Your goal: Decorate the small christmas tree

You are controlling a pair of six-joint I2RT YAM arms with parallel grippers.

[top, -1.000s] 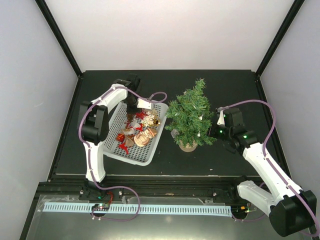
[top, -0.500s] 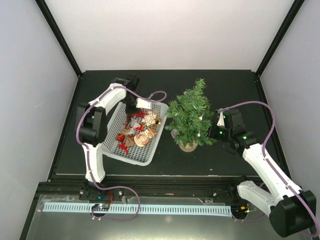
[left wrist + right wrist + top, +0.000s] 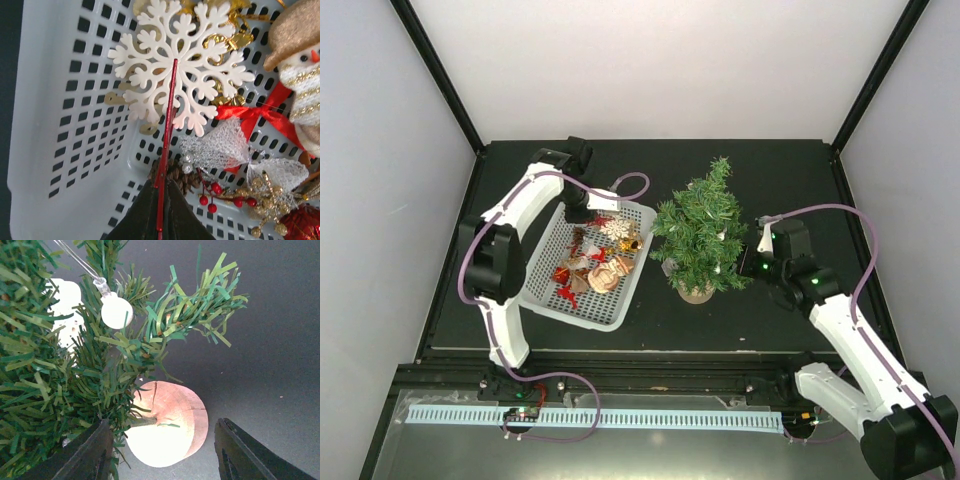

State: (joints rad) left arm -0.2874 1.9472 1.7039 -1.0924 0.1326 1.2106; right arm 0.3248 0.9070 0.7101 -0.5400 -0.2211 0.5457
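Observation:
The small christmas tree (image 3: 705, 235) stands on its round wooden base (image 3: 167, 425) right of the white basket (image 3: 582, 322). My left gripper (image 3: 161, 195) is raised over the basket's far corner. It is shut on a flat red ornament, held edge-on over a white snowflake ornament (image 3: 182, 75), which lies on the other ornaments. From above, that left gripper (image 3: 582, 208) is just left of the snowflake (image 3: 617, 229). My right gripper (image 3: 162, 426) is open at the tree's right side. Its fingers (image 3: 87, 455) stand higher than the base and hold nothing.
The basket wall (image 3: 60, 125) is close on the left of the flat red ornament. Around it lie a pine cone (image 3: 177, 175), a red bow (image 3: 255, 115), a snowman (image 3: 300, 75) and red berries. A white ball ornament (image 3: 116, 312) hangs on the tree.
The left gripper has closed fully on the flat red ornament, and its wrist has shifted towards the basket's far left corner. The snowflake has shifted slightly. The right arm has barely moved.

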